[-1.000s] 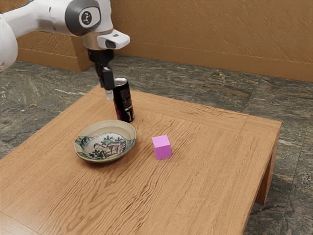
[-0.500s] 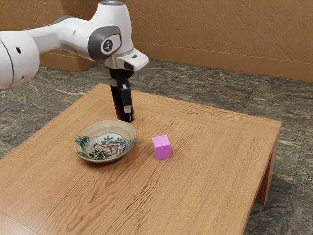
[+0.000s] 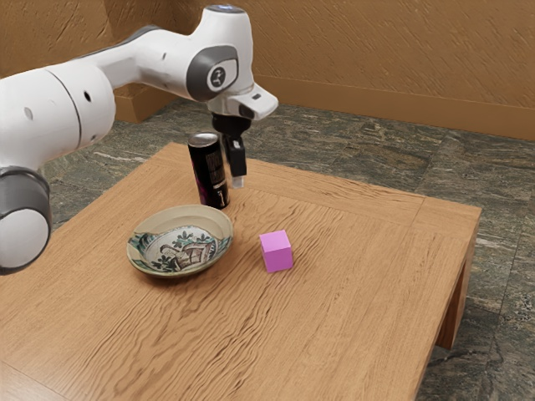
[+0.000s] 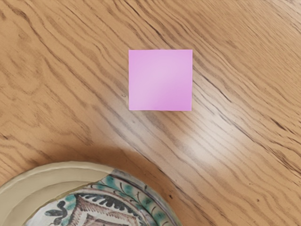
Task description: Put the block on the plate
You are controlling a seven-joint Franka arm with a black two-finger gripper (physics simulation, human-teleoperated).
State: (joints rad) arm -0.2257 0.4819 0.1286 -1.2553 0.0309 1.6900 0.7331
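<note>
Gripper (image 3: 238,181) now past the can (image 3: 209,171), nearer the block (image 3: 277,252), can't tell how wide; block's on the table (image 3: 359,276) beside the plate (image 3: 181,242), so lining up the pick seems next.

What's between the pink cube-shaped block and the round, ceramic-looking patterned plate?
Only bare wood-grained tabletop lies between the pink block and the patterned plate; the exterior and wrist views both show that gap.
</note>
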